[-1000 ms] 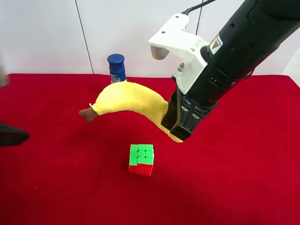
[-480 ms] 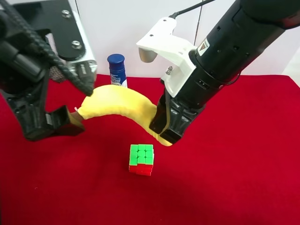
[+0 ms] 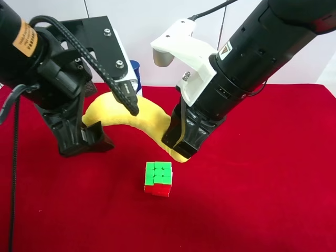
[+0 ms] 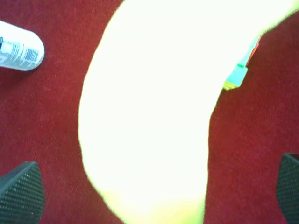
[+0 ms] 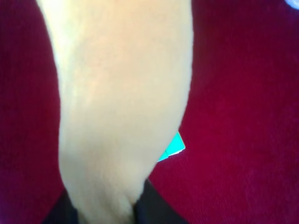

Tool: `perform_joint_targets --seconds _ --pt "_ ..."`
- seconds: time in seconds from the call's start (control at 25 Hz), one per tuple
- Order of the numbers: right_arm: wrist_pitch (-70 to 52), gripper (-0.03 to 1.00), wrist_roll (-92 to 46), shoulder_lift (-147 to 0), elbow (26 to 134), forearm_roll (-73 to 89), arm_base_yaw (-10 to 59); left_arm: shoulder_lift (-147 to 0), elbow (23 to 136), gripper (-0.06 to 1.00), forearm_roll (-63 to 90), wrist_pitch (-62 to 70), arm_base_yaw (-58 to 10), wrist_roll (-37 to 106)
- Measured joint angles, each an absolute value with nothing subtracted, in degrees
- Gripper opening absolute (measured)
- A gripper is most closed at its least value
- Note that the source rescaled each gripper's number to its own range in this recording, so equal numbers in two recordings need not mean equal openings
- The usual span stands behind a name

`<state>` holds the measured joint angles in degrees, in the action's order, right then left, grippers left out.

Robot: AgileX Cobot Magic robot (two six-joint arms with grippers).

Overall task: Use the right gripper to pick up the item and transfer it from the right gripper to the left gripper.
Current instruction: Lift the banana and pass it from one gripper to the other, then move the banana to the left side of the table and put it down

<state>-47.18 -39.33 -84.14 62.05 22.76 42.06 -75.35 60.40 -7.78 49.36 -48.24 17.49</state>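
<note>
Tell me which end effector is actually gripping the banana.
The right end effector, with the white housing, clamps one end of the banana. The all-black left end effector, orange-labelled, is open, straddling it.

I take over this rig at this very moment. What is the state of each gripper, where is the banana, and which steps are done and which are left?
The right gripper is shut on one end of the plush banana, which appears lifted off the red cloth.
The left gripper is open, with one finger on each side of the banana's other end. In the left wrist view the pads do not touch it.
The cube sits on the cloth and the bottle stands further back.
Done: pickup, banana brought between the left fingers.
Left: shut the left gripper, open the right gripper, pull it away.
</note>
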Motion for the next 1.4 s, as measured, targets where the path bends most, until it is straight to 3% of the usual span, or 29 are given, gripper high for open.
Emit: perform_joint_targets --seconds 0.08,0.12,0.28,0.36,0.48,0.56,0.64,0.68,0.76,1.04,1.4 --pt "-47.2 0.00 -39.3 -84.1 62.1 22.9 42.1 -75.5 60.4 0.87 -7.8 48.4 -48.2 17.5" --pt "-47.2 0.00 -39.3 -84.1 62.1 22.9 42.1 -75.5 60.4 0.76 -7.8 48.1 -48.2 17.5" --pt "-47.2 0.00 -39.3 -84.1 62.1 23.2 42.1 -75.5 60.4 0.10 -7.8 48.1 -48.2 17.5" --pt "-47.0 0.00 -39.3 -84.1 62.1 23.4 42.1 -75.5 60.4 0.00 -7.8 48.1 -48.3 17.5" --pt "-46.8 0.05 -39.3 -84.1 62.1 23.5 42.1 -75.5 60.4 0.00 -7.8 48.1 -48.3 17.6" --pt "-46.8 0.31 -39.1 -84.1 62.1 23.5 42.1 -75.5 60.4 0.00 -7.8 48.1 -48.3 17.7" --pt "-46.4 0.72 -38.2 -84.1 62.1 23.5 42.1 -75.5 60.4 0.00 -7.8 48.1 -48.3 17.7" --pt "-46.1 0.84 -37.7 -84.1 62.1 23.5 42.1 -75.5 60.4 0.00 -7.8 48.2 -48.3 17.7" --pt "-46.1 0.94 -36.7 -84.1 62.1 23.5 42.1 -75.5 60.4 0.00 -7.8 48.2 -48.3 17.7" --pt "-48.9 1.00 -30.9 -80.8 62.1 19.2 42.1 -75.5 60.4 0.00 -7.8 48.2 -48.3 17.7" --pt "-65.5 1.00 -13.7 -67.6 61.7 5.8 42.1 -75.5 60.4 0.00 -7.8 48.2 -48.3 17.7"
